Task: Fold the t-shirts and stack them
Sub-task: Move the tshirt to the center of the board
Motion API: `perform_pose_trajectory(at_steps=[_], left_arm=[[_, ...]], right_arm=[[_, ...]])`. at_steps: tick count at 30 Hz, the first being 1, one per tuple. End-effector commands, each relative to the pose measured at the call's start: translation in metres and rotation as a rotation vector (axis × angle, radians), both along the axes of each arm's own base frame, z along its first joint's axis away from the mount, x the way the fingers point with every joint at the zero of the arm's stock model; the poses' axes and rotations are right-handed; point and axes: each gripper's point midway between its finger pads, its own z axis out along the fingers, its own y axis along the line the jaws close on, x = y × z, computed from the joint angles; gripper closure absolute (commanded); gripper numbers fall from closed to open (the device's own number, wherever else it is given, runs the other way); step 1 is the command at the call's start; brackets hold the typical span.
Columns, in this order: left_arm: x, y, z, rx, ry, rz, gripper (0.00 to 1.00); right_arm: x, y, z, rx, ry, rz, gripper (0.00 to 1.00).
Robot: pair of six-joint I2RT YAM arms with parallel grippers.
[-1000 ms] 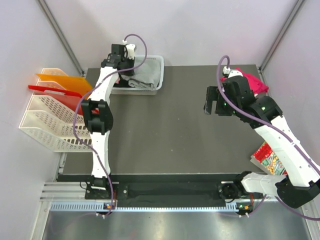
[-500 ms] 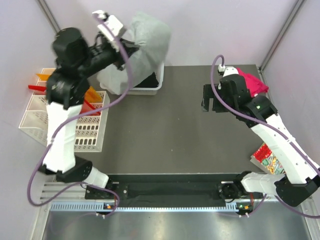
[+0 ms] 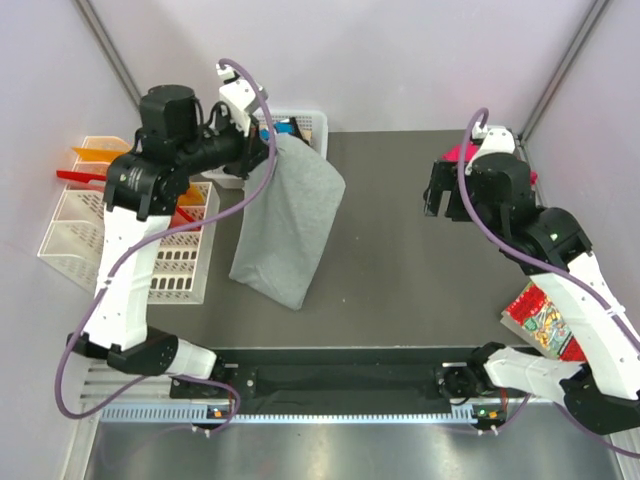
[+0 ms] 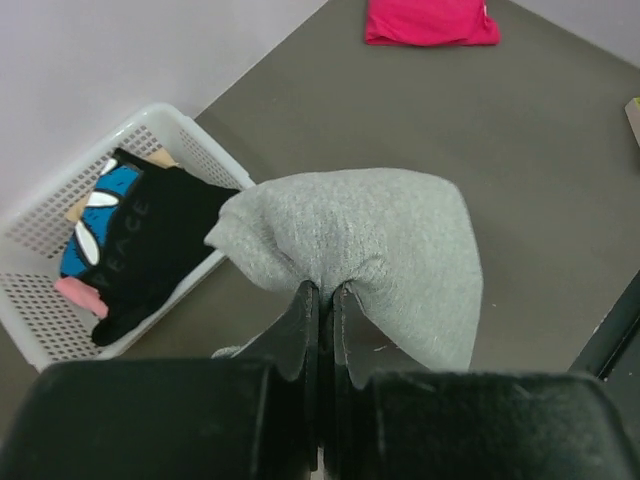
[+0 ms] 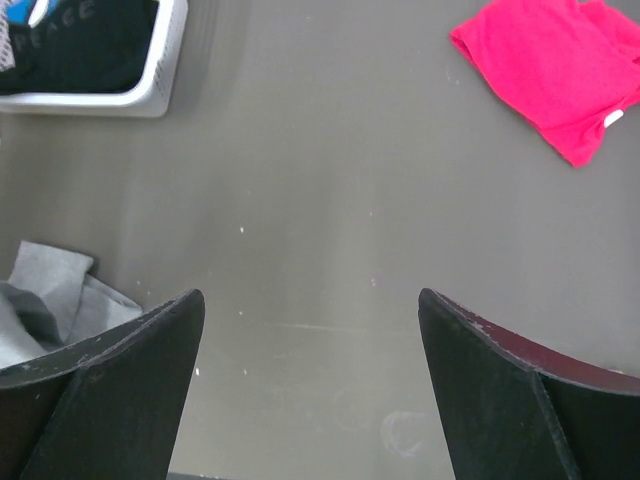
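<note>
While pinched by left tool (image 4: 323, 295) | grey knit t-shirt (image 3: 290, 225) drapes, long trapezoid

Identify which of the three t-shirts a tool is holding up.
The light grey t-shirt, pinched in the left tool and hanging; the magenta-pink t-shirt lies on the table and the black t-shirt sits in the white basket.

bright, even light from above. the dark table (image 3: 400, 250) has soft shadows and a pale shine. the left gripper (image 4: 322, 300), close to its camera, looks blurry.
</note>
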Motion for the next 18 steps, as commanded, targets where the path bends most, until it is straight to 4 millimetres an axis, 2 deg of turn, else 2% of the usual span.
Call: perform_pose_trajectory(at_steps=[1, 3, 5, 6, 7, 8, 9, 10, 11, 12, 13, 14, 15, 16, 17, 18], left_arm=[[0.009, -0.018, 0.017, -0.069, -0.038, -0.035, 1.00], [0.016, -0.028, 0.019, -0.083, -0.037, -0.045, 1.00], [0.020, -0.051, 0.009, -0.082, -0.002, -0.094, 1.00], [0.010, -0.070, 0.007, -0.079, 0.009, -0.150, 1.00], [0.011, -0.086, -0.007, -0.063, 0.051, -0.180, 1.00], [0.006, -0.098, -0.012, -0.060, 0.071, -0.206, 1.00], [-0.010, -0.122, -0.015, -0.056, 0.083, -0.272, 1.00], [-0.011, -0.138, -0.025, -0.045, 0.106, -0.301, 1.00], [-0.011, -0.149, -0.027, -0.035, 0.097, -0.305, 1.00], [-0.021, -0.165, -0.019, -0.044, 0.071, -0.334, 1.00], [-0.011, -0.178, -0.025, -0.038, 0.077, -0.326, 1.00], [-0.002, -0.185, -0.016, -0.066, 0.044, -0.305, 1.00], [0.015, -0.180, 0.007, -0.090, -0.030, -0.214, 1.00], [0.037, -0.185, 0.002, -0.079, -0.052, -0.153, 1.00], [0.054, -0.183, 0.015, -0.078, -0.134, -0.098, 1.00], [0.072, -0.173, 0.025, -0.067, -0.190, -0.003, 1.00]], right_arm=[[0.000, -0.004, 0.029, 0.024, -0.066, -0.020, 0.12], [-0.003, -0.006, 0.034, 0.040, -0.077, -0.028, 0.13], [-0.008, -0.012, 0.038, 0.047, -0.089, -0.043, 0.13], [-0.009, -0.015, 0.039, 0.053, -0.091, -0.055, 0.13], [-0.012, -0.017, 0.039, 0.049, -0.092, -0.060, 0.13], [-0.015, -0.022, 0.043, 0.054, -0.103, -0.073, 0.13], [-0.016, -0.023, 0.043, 0.058, -0.104, -0.079, 0.13], [-0.018, -0.025, 0.044, 0.060, -0.107, -0.086, 0.14], [-0.020, -0.028, 0.048, 0.067, -0.117, -0.093, 0.14], [-0.022, -0.029, 0.050, 0.074, -0.119, -0.093, 0.14], [-0.023, -0.029, 0.051, 0.079, -0.122, -0.096, 0.14], [-0.024, -0.030, 0.052, 0.084, -0.124, -0.099, 0.14], [-0.026, -0.031, 0.054, 0.093, -0.126, -0.097, 0.14], [-0.027, -0.030, 0.053, 0.096, -0.122, -0.094, 0.14], [-0.028, -0.030, 0.053, 0.100, -0.121, -0.091, 0.14], [-0.030, -0.031, 0.051, 0.104, -0.114, -0.098, 0.14]])
